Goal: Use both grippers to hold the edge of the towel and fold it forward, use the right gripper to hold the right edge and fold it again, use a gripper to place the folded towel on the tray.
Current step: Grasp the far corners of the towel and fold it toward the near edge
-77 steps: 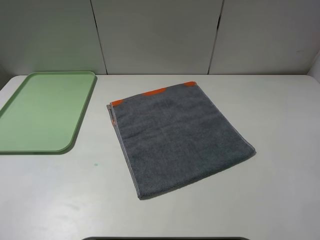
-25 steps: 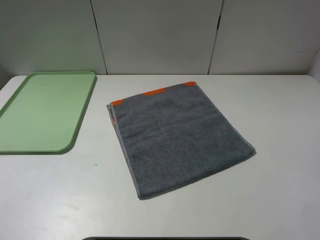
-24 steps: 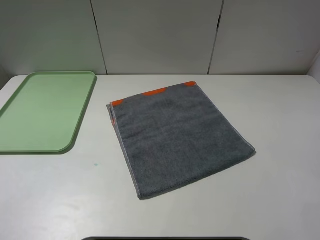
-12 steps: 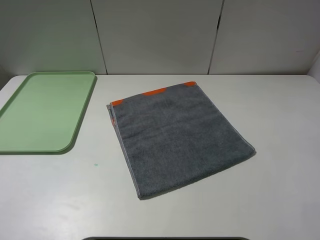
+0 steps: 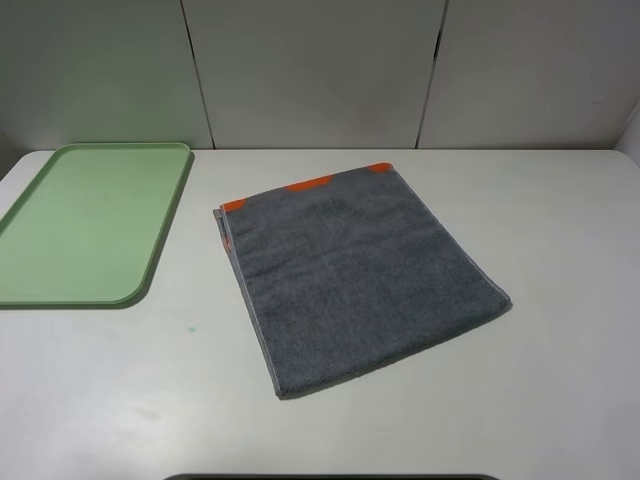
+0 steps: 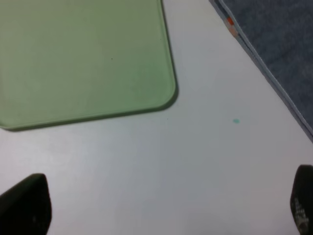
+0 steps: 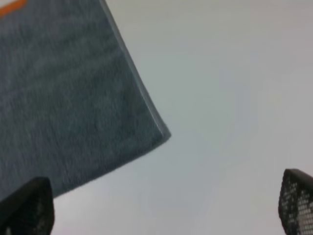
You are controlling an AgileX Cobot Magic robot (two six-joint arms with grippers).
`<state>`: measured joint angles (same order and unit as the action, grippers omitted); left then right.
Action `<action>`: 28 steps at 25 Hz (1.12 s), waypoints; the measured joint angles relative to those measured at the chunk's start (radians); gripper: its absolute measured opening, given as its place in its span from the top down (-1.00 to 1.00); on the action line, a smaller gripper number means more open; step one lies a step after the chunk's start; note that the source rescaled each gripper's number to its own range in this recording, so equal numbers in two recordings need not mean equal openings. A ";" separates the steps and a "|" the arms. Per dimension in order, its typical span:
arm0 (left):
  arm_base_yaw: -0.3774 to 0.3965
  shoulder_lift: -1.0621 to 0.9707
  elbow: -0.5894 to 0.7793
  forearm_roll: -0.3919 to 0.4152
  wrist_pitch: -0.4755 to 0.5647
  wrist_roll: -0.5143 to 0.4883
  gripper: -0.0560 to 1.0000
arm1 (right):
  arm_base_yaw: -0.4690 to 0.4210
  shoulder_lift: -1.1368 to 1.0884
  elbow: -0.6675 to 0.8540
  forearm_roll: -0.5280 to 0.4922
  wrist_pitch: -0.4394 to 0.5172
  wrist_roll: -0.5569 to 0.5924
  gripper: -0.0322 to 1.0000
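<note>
Towel (image 5: 355, 275) lies flat mid-desk (image 5: 560, 380), apart from the tray (image 5: 90, 225) on its left; only the high view shows the towel whole. Wrist views alone show the hands: left hand (image 6: 164, 205) wide open above bare desk near a tray corner, right hand (image 7: 161, 203) wide open beside a towel corner — both empty.

A dark grey, roughly square terry cloth towel (image 5: 360, 280) lies flat on the white table (image 5: 560, 220), turned slightly askew. Its orange band (image 5: 308, 184) is at the far end, and a pale stitched hem (image 5: 248, 300) runs along its left side. A pale green rectangular plastic tray (image 5: 90, 220) with rounded corners and a low rim sits apart to its left.
</note>
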<state>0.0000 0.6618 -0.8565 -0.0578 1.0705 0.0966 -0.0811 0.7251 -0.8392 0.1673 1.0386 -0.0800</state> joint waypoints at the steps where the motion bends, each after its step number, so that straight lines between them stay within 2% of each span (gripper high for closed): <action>1: 0.000 0.016 -0.002 0.000 -0.001 0.000 -0.98 | 0.000 0.026 -0.011 0.000 0.007 -0.003 -1.00; 5: 0.000 0.074 -0.005 -0.008 -0.001 0.000 -0.98 | 0.000 0.118 -0.047 0.021 0.028 -0.038 -1.00; 8: -0.005 0.114 -0.005 -0.056 -0.002 0.003 -0.98 | 0.000 0.183 -0.069 0.059 0.029 -0.076 -1.00; 15: -0.018 0.209 -0.005 -0.189 -0.042 0.094 -0.98 | 0.000 0.328 -0.082 0.113 0.032 -0.162 -1.00; 21: -0.121 0.290 -0.005 -0.202 -0.063 0.155 -0.98 | 0.024 0.425 -0.082 0.115 0.021 -0.198 -1.00; 24: -0.180 0.332 -0.005 -0.203 -0.090 0.193 -0.98 | 0.081 0.464 -0.082 0.117 0.015 -0.173 -1.00; 28: -0.257 0.387 -0.005 -0.203 -0.135 0.240 -0.98 | 0.167 0.520 -0.084 0.118 0.010 -0.022 -1.00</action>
<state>-0.2570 1.0483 -0.8616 -0.2612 0.9358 0.3370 0.0863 1.2446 -0.9228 0.2851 1.0481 -0.1022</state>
